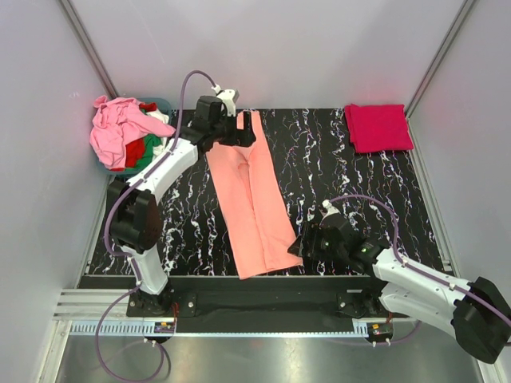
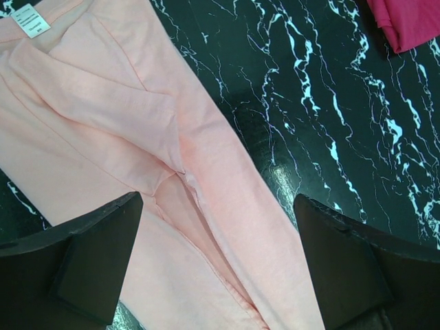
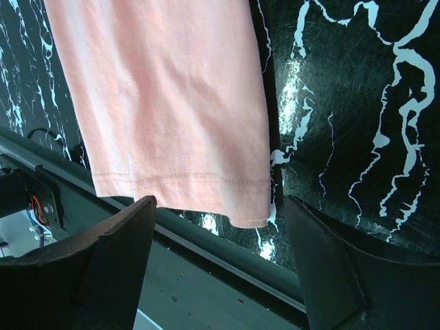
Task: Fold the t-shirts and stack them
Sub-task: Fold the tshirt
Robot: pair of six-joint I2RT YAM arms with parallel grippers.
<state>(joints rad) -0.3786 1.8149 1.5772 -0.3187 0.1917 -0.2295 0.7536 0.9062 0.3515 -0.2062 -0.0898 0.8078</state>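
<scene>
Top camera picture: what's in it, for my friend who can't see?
A salmon-orange t-shirt, folded into a long strip, lies on a black marbled table, left arm and right arm at its ends. A folded crimson-pink t-shirt sits far right; a heap of shirts far left.

Left arm (image 1: 164,169): glossy white link shells, bulky black rounded joint housings. Lavender-grey cable (image 1: 108,214) runs along it, big loop near wrist. Small white camera bracket (image 1: 226,96) atop black wrist block.

Right arm (image 1: 411,278): same white shells, black joints. Second lavender cable (image 1: 363,196) arcs over forearm.

Left gripper (image 2: 218,199): two matte black wedge-shaped fingers (image 2: 89,265), flat inner faces, blunt tips.

Right gripper (image 3: 220,203): same black wedge fingers (image 3: 350,271), edges slightly rough.
</scene>
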